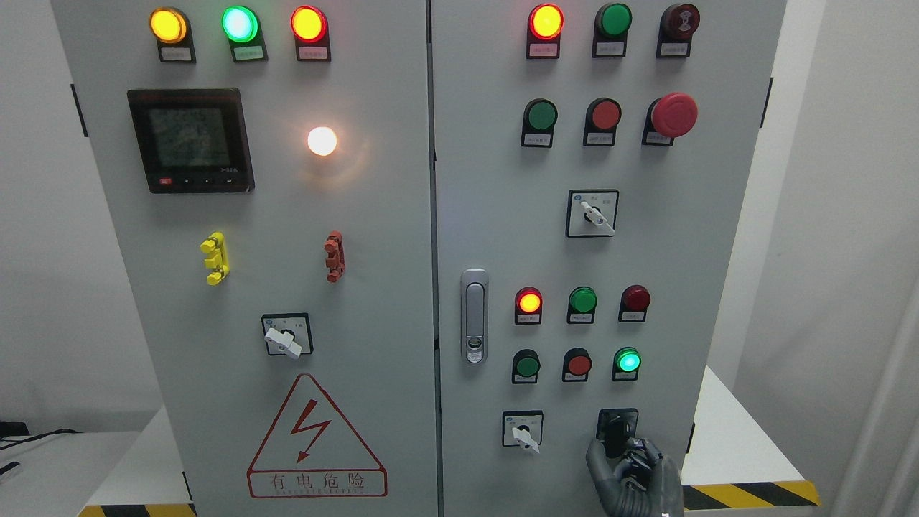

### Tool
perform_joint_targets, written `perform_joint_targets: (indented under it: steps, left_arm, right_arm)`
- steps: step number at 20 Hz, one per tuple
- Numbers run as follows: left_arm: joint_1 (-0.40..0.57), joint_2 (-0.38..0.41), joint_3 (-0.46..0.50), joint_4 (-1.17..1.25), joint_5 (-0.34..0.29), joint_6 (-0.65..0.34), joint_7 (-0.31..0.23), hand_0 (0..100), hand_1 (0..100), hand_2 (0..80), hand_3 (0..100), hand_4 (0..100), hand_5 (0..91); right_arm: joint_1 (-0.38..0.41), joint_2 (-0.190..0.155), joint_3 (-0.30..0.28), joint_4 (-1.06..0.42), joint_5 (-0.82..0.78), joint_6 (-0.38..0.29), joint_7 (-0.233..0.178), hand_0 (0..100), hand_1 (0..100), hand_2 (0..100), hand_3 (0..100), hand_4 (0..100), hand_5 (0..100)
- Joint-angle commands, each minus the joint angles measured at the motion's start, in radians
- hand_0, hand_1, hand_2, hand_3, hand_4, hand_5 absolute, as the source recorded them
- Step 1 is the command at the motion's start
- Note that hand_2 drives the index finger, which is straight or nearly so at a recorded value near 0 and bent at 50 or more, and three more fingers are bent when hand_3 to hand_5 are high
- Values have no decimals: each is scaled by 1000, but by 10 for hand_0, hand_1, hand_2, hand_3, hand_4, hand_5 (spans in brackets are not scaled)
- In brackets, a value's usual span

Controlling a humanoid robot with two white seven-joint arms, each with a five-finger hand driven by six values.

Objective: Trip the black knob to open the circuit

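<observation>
Already the right hand (630, 470) has its dark fingers (599, 463) curled around the black knob (616, 431), low on the right door of the cabinet (495, 215), just right of a white-handled switch (523, 431). Gripping looks done; the turn itself seems left to do. It rises from the bottom edge, fingers pointing up at the panel.
</observation>
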Motion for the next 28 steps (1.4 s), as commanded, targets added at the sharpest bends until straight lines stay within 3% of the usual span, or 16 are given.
perform_joint_targets:
  steps: [1,28]
  left_arm:
    - [0,1,0,0,-31,0,-1,120,389,0,0,0,0]
    - [0,1,0,0,-31,0,-1,120,389,0,0,0,0]
  right_arm:
    - [1,0,-1,-1,6,-16,0,362,786,629,932,876,950]
    - [3,-2,-10,1,47,-22,0,360,833,595,901,858,942]
